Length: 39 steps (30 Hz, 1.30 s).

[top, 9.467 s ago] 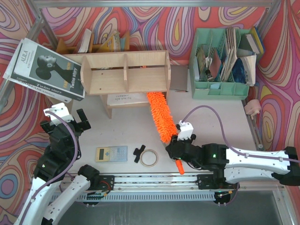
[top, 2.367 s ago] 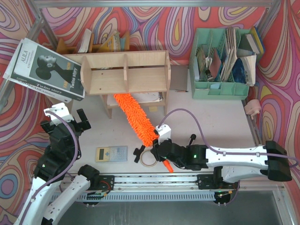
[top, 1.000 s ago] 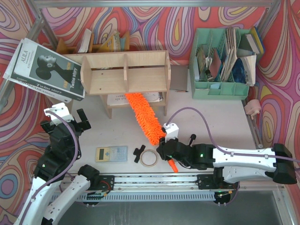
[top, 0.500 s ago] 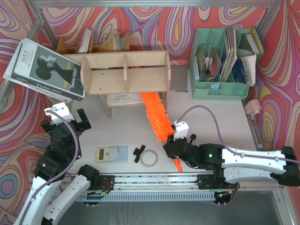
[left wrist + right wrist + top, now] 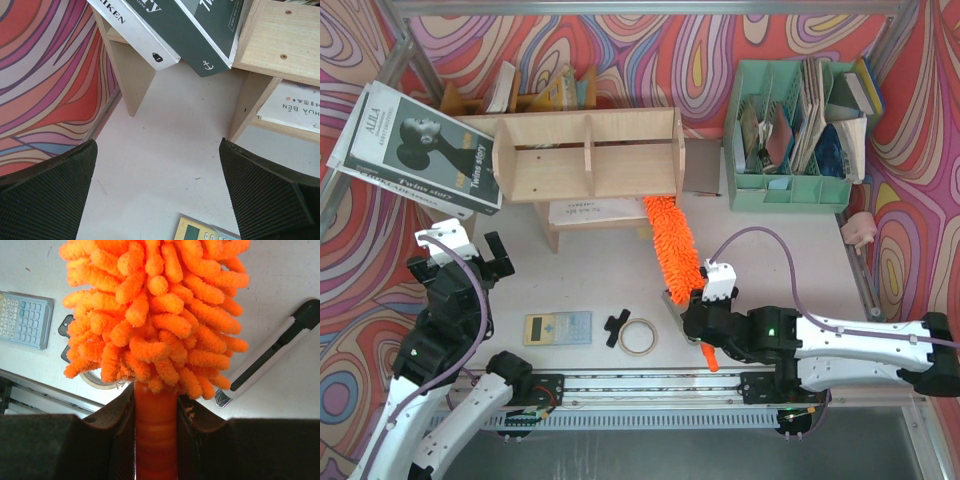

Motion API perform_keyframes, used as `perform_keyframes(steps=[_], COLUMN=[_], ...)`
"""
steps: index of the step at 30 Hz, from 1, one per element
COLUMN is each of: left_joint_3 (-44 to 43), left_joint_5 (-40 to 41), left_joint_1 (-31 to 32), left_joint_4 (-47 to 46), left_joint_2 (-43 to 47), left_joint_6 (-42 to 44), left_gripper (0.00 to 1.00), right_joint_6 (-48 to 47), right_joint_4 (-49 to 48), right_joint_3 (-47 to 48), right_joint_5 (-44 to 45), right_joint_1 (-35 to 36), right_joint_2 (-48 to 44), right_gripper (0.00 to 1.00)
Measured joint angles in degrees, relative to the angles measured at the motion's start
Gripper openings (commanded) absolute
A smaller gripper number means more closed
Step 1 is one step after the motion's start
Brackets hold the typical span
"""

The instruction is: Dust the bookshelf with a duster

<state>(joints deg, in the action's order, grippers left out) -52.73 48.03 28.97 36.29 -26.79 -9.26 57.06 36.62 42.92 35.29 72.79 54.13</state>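
top external view: right tool (image 5: 704, 322) clamps the duster (image 5: 672, 245) handle, long axis pointing ahead-left from the tool to beneath the right end of the bookshelf (image 5: 590, 150); left tool (image 5: 462, 254), gaping empty, lies farther.

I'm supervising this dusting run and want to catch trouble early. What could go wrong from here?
1. The long fluffy orange duster has its tip by the right leg of the light plywood bookshelf; a sideways sweep might snag there and shove the shelf.
2. The right claw grips only the short smooth handle, so the head may twist.
3. Its strands could drag the beige tape ring nearby.
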Motion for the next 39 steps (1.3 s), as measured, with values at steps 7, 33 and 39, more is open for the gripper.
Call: perform_keyframes(steps=[7,33,39], left_joint_3=[0.0,0.0,0.0], left_joint_5=[0.0,0.0,0.0], left_joint_1=[0.0,0.0,0.0], left_joint_4=[0.0,0.0,0.0], left_joint_2=[0.02,0.04,0.04], left_joint_6=[0.0,0.0,-0.02], left_gripper=[0.99,0.99,0.99], right_joint_6=[0.85,-19.69,-21.97], right_joint_4=[-2.03,-21.64,-21.73], right_joint_3=[-0.02,0.48,0.52], right_joint_5=[-1.68,-16.22,-18.97], right_joint_1=[-0.07,-0.48,-0.59], right_joint_2=[4.79,13.84,13.79], right_gripper=[0.0,0.0,0.0])
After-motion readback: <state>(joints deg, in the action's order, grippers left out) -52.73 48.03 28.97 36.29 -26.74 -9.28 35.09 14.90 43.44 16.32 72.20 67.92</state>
